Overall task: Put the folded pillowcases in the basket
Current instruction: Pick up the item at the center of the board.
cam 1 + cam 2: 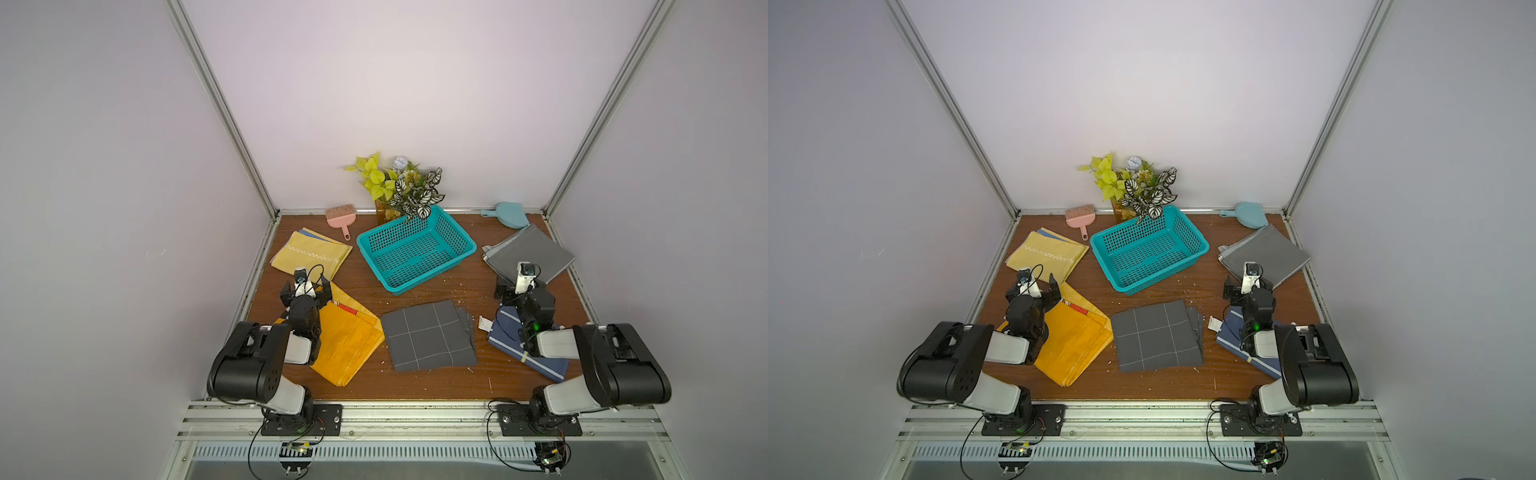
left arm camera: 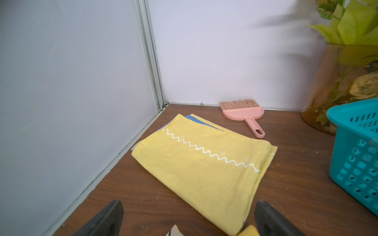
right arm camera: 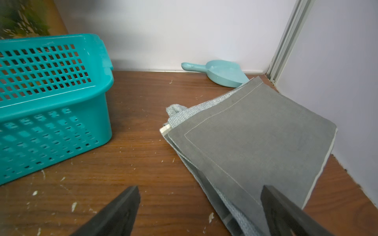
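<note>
Pillowcase point(image 1: 430, 334) is most likely the dark grey folded cloth with thin white lines, though four other folded cloths lie around it and the pictures do not settle which one is meant. It lies flat on the counter point(image 1: 415, 384) in the lower middle of both top views, between the two arms and in front of the basket point(image 1: 449, 232), near it but not touching. This place probably suits both arms, since each can reach one side edge. The basket stands open side up in the centre and is empty, so nothing of the task is done yet.

The left tool point(image 2: 188, 206) hovers at the left of the frame over the far corner of the orange cloth point(image 1: 345, 345) and looks toward the pale yellow cloth point(image 1: 309, 253). The right tool point(image 3: 200, 190) hovers at the right, at the near edge of the plain grey cloth point(image 1: 530, 257); its arm reaches over the navy cloth point(image 1: 505, 338). Both have their jaws spread wide and hold nothing; this seems a waiting posture, clear of the cloths beneath. A plant point(image 1: 399, 187) stands behind the basket and its leaves hang over the back rim, so lowering the cloth from the front would be safer.
</note>
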Robot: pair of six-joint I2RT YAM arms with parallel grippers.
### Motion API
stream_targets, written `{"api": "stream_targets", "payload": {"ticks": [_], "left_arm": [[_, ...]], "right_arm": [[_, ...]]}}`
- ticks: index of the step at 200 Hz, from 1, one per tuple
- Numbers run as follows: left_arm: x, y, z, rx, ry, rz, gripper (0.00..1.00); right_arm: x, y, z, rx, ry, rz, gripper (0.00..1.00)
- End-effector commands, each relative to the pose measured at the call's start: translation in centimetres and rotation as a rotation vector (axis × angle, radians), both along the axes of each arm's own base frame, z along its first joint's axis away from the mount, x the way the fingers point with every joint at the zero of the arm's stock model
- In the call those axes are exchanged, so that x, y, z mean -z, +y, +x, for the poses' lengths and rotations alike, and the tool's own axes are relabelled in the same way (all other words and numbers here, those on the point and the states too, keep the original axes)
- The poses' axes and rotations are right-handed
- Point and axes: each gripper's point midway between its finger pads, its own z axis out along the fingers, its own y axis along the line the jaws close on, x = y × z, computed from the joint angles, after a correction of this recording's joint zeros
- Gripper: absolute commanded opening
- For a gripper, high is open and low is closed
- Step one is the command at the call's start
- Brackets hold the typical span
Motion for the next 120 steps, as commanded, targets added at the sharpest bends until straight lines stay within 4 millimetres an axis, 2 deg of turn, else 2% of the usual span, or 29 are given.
{"api": "stream_targets", "payload": {"ticks": [1, 10, 20, 30, 44, 57, 77, 101, 120], "left_arm": [[-4.7, 0.4, 1.1, -0.048, 0.001, -0.089, 0.97], [-5.8, -0.7, 1.5, 0.011, 0.037, -0.127, 0.95], [-7.0, -2.7, 1.8, 0.111, 0.041, -0.191, 0.93], [-7.6, -4.5, 1.9, 0.176, 0.043, -0.262, 0.94], [-8.0, -7.6, 1.9, 0.283, 0.085, -0.311, 0.95], [-7.4, -10.5, 2.0, 0.355, 0.199, -0.310, 0.95], [-4.7, -13.5, 0.7, 0.396, 0.423, -0.361, 0.96], [-1.3, -16.8, -2.5, 0.472, 0.592, -0.480, 0.96], [-0.2, -19.3, -5.4, 0.532, 0.655, -0.500, 0.99]], "right_arm": [[-8.8, 0.6, 2.4, -0.016, -0.059, 0.036, 1.00], [-11.2, 1.5, 3.0, -0.043, -0.055, 0.066, 1.00], [-12.0, 2.7, 3.2, -0.074, 0.005, 0.108, 1.00], [-11.4, 4.4, 3.1, -0.123, 0.093, 0.152, 1.00], [-9.5, 6.9, 1.7, -0.187, 0.230, 0.192, 1.00], [-8.2, 9.1, -0.4, -0.221, 0.317, 0.220, 0.99], [-6.0, 12.1, -3.6, -0.283, 0.438, 0.299, 1.00], [-2.3, 15.5, -7.6, -0.366, 0.593, 0.349, 1.00], [-0.3, 16.6, -10.1, -0.376, 0.653, 0.322, 1.00]]}}
